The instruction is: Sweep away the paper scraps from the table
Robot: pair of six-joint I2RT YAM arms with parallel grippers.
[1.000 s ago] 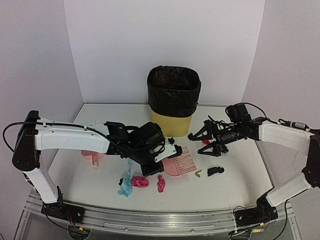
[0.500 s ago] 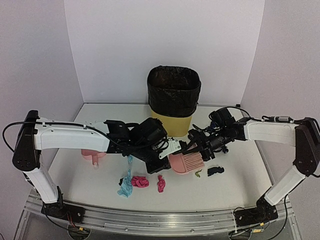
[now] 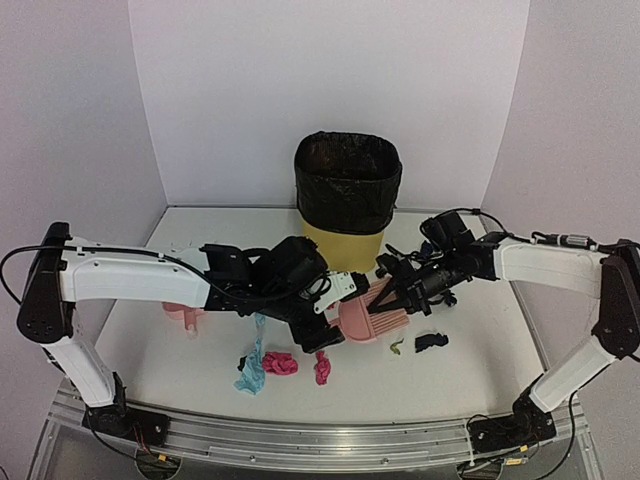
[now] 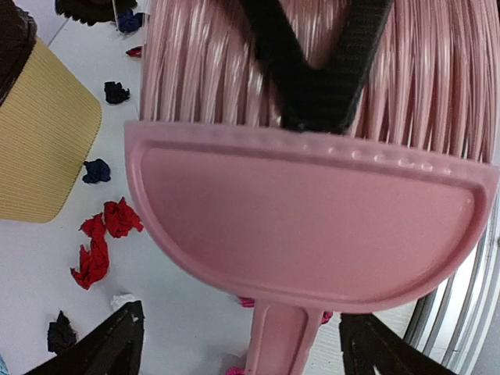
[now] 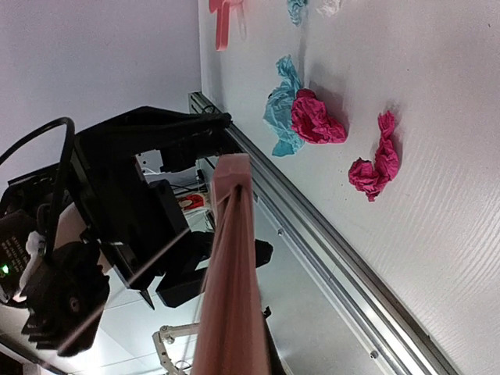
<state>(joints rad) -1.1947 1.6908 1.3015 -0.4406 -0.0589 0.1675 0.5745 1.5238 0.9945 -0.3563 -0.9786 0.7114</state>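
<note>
Crumpled pink, blue and black paper scraps [image 3: 279, 363] lie on the flat white table [image 3: 180, 370] in front of the yellow, black-lined bin [image 3: 347, 205]. My right gripper [image 3: 398, 298] clamps the pink plastic brush [image 3: 372, 318], tipped higher than half a second ago. My left gripper [image 4: 241, 328] is spread around its handle.

- desk [image 3: 170, 372]: flat white matte top, metal rail [image 3: 300, 438] along its near edge.
- light blue scrap [image 3: 251, 372]: long, twisted, lying near the front edge, left of centre.
- pink scrap [image 3: 279, 364]: crumpled ball, touching the light blue one on its right side.
- second pink scrap [image 3: 322, 367]: twisted strip, just beside the first, apart from it.
- black scrap [image 3: 431, 342]: crumpled, right of centre, well apart from the pink ones.
- olive bit [image 3: 397, 346]: tiny, just left of the black scrap.
- red scraps [image 4: 101, 238]: two crumpled lumps, touching each other.
- navy scrap [image 4: 96, 170]: small ball near the red pair.
- white scrap [image 4: 121, 299]: small, partly hidden.
</note>
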